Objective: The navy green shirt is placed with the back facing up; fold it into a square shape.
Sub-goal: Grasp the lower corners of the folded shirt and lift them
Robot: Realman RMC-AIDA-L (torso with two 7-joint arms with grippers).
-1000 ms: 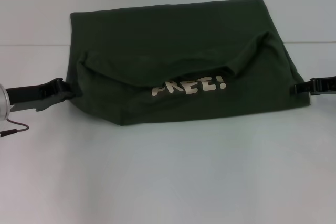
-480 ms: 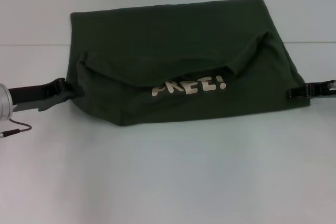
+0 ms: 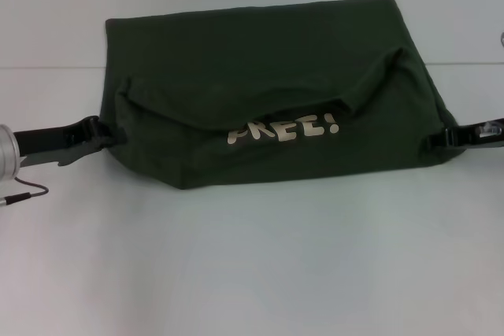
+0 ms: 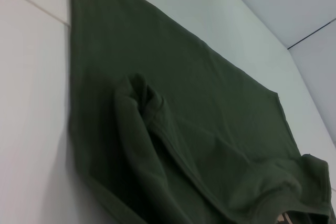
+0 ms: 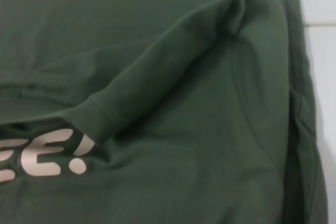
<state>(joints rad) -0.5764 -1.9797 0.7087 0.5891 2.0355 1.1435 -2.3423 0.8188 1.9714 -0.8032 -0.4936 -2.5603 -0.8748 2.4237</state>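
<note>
On the white table (image 3: 252,257), as the head view shows it, the large dark olive-green knit short-sleeved shirt (image 3: 268,60) lies partly folded into a broad block. Its near edge is turned back over itself, with cream "FREE!" lettering (image 3: 283,130) exposed below the rolled hem. The black left gripper (image 3: 93,141) sits low at the shirt's left edge, its tips touching the cloth; whether they pinch the fabric cannot be told. The black right gripper (image 3: 445,138) sits low at the shirt's right edge, tips meeting the cloth; its grip likewise cannot be told. A thin dark cable (image 3: 22,192) hangs from the left arm.

Left wrist view: the shirt (image 4: 210,108) spreads flat over the table (image 4: 31,103), with a bunched fold running across it. No fingers of that arm are visible.

Right wrist view: the shirt (image 5: 220,145) fills nearly the whole picture. A hemmed flap lies diagonally over the lower layer, and the end of the lettering (image 5: 47,158) shows beneath the hem. A strip of table (image 5: 320,35) appears at one edge. No fingers are visible.
</note>
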